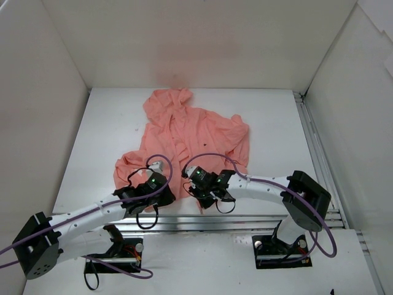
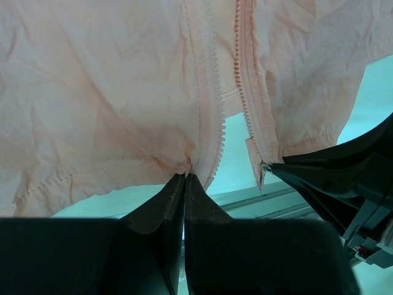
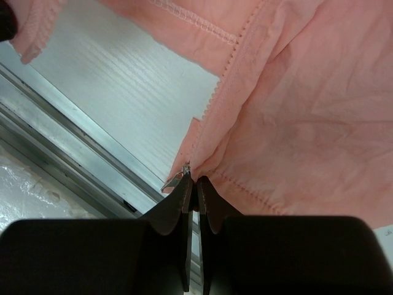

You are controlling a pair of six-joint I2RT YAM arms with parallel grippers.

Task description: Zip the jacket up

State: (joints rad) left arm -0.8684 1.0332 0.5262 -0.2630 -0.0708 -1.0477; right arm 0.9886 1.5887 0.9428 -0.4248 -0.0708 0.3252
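The salmon-pink jacket (image 1: 190,138) lies spread on the white table, hood at the far end and its front zip open. My left gripper (image 1: 159,167) is at the near hem. In the left wrist view it (image 2: 185,177) is shut on the hem at the foot of one row of zip teeth (image 2: 212,110). My right gripper (image 1: 193,173) is close beside it. In the right wrist view it (image 3: 196,181) is shut on the hem of the other front edge, right by the metal zip slider (image 3: 177,180). That slider (image 2: 265,166) also shows in the left wrist view, a short gap from the left row.
An aluminium rail (image 1: 245,215) runs along the table's near edge, just under both grippers, and it shows in the right wrist view as the rail (image 3: 61,117). Another rail (image 1: 313,141) lines the right side. White walls (image 1: 61,74) enclose the table on three sides.
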